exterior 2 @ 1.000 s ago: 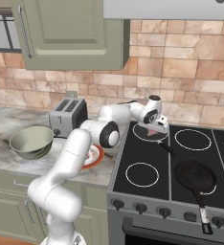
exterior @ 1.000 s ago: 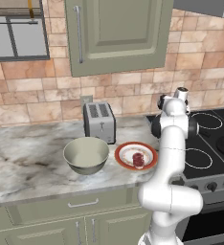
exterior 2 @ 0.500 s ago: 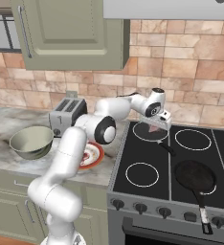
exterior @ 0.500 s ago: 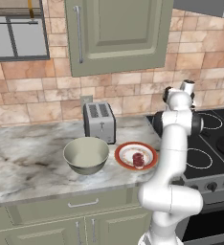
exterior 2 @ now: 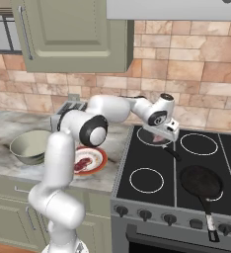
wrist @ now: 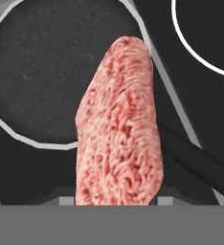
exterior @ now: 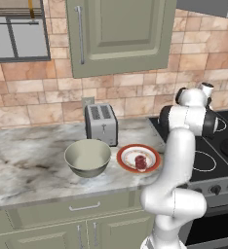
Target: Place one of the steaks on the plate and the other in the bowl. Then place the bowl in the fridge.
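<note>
Steak number two, the long pale one, hangs in the pincer above the stove's back-left ring, lifted clear of the glass. In the hand view it rises straight up from between the finger tips, so the pincer is clamped on one end of the slab with the rest reaching out beyond it, over the ring and a dark pan handle that crosses below.

Taking the stove as the landmark: a black frying pan sits on its front burner, well to the right of the held steak. The rounder, darker steak already lies on the orange-rimmed plate on the counter, just left of the stove's edge. The grey-green bowl stands beside the plate on its far side from the stove, with nothing in it that I can see, and a toaster stands behind both against the brick wall. The fridge is out of sight from where I stand.

My guess is that the meat is light, soft and limp. Held by one end as it is, it will likely droop and swing as the arm carries it across the plate towards the bowl, and a raw surface could be slippery enough to slide out of a narrow pinch. A grip nearer the middle of the slab, across its short width, would probably hold steadier. The bowl is deep and wide, so the drop should be forgiving once the steak is over it.
</note>
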Tool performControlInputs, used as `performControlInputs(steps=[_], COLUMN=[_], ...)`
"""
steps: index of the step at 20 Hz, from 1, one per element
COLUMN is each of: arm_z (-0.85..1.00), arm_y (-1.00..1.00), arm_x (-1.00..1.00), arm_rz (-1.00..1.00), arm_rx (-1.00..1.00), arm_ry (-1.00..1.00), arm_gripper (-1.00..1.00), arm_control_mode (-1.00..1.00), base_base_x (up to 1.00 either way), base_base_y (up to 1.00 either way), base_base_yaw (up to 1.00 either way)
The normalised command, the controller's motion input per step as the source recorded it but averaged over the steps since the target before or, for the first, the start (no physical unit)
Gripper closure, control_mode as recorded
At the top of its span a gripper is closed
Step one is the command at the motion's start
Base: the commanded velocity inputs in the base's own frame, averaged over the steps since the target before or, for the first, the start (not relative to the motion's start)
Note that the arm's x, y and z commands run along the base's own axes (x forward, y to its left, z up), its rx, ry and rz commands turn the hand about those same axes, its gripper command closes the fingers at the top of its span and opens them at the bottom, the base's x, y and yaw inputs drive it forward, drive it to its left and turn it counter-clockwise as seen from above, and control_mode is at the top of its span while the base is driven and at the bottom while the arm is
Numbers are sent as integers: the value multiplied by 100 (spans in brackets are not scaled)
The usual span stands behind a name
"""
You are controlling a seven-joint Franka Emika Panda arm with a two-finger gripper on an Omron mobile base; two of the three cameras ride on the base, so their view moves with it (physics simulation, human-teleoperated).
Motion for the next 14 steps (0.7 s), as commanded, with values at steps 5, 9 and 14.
performControlInputs(steps=[5,9,14], arm_z=[57,54,69], arm_y=[30,37,42], arm_x=[-100,-100,-100], arm_rz=[0,0,0], arm_rx=[0,-2,-2], arm_ry=[-12,-12,-3], arm_gripper=[100,100,100], arm_control_mode=[-100,-100,-100], base_base_x=[0,0,0], base_base_y=[0,0,0], base_base_yaw=[0,0,0])
